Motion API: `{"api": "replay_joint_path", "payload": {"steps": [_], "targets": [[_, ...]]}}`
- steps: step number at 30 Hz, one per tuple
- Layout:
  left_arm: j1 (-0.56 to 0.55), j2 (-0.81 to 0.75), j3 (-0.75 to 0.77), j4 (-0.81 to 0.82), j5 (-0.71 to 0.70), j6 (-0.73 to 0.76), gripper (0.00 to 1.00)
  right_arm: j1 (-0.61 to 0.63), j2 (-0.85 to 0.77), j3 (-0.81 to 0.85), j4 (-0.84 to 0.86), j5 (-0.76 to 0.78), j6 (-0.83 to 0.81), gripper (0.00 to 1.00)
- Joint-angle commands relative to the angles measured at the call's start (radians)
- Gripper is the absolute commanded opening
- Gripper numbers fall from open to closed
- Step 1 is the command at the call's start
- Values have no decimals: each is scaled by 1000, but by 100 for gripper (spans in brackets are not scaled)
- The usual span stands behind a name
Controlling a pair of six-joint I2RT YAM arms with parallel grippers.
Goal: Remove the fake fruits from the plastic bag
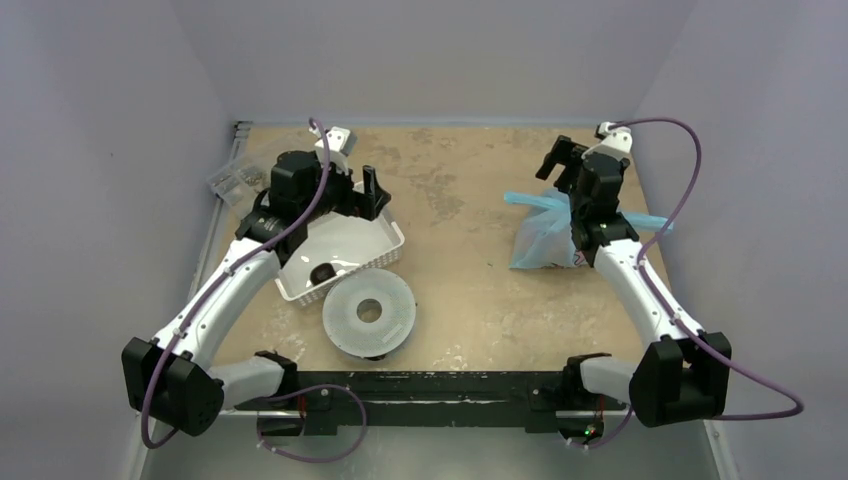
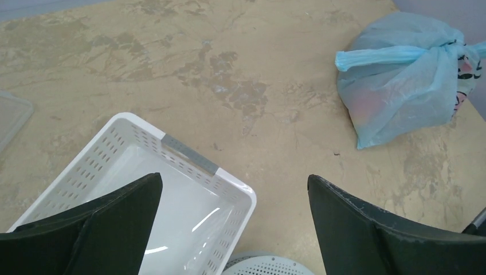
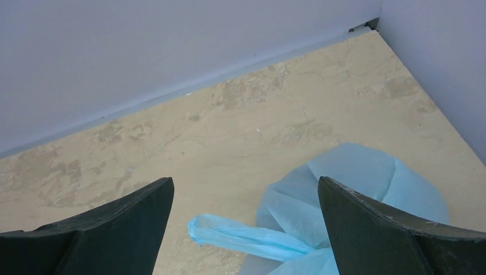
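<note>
Looks like this is right at the start, the go-for-the-bag step. The plastic bag [image 1: 541, 236] sits on the right side of the table [image 1: 460, 290] with its handles apparently knotted at the top. The right gripper [image 1: 562, 160] hangs just above and behind it, fingers spread wide, holding nothing. From the right wrist view a handle loop pokes out below the gap between the fingers.

The fake fruits [image 2: 367, 107] seem to be inside, but only a pinkish-orange blur shows through the plastic, so I can't tell which piece it is. The left gripper [image 2: 234, 184] is spread and empty too, parked over the far corner of the white basket [image 1: 392, 245], well apart from the bag.

The basket has one small dark lump [image 1: 322, 271] in it, maybe grapes, too small to say. A white perforated disc [image 1: 368, 313] lies right up against its near side.

Next move, I'd guess: one arm pinches the bag while the other works the knot loose. It's thin crinkly plastic, so it'll probably slide and bunch
</note>
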Motion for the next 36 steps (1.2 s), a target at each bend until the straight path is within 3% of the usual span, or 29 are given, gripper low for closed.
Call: {"api": "replay_joint_path", "payload": {"steps": [1, 5, 13, 17, 24, 28, 32, 36], "targets": [[-33, 25, 53, 2, 59, 20, 99, 8, 1, -10, 22, 84, 84, 99], [-67, 40, 72, -28, 63, 30, 100, 9, 59, 49, -101, 125, 194, 99], [-130, 71, 99, -75, 54, 55, 100, 6, 236, 251, -608, 497, 428, 99], [-155, 95, 120, -104, 53, 64, 100, 4, 236, 219, -623, 567, 488, 99], [-182, 104, 142, -132, 48, 87, 98, 5, 223, 197, -656, 587, 512, 99], [-183, 104, 146, -133, 52, 78, 98, 5, 208, 153, -634, 477, 477, 97], [-184, 104, 147, -136, 58, 74, 98, 6, 200, 123, -657, 374, 448, 86], [-184, 105, 149, -138, 60, 72, 98, 8, 143, 68, -654, 267, 426, 64]]}}
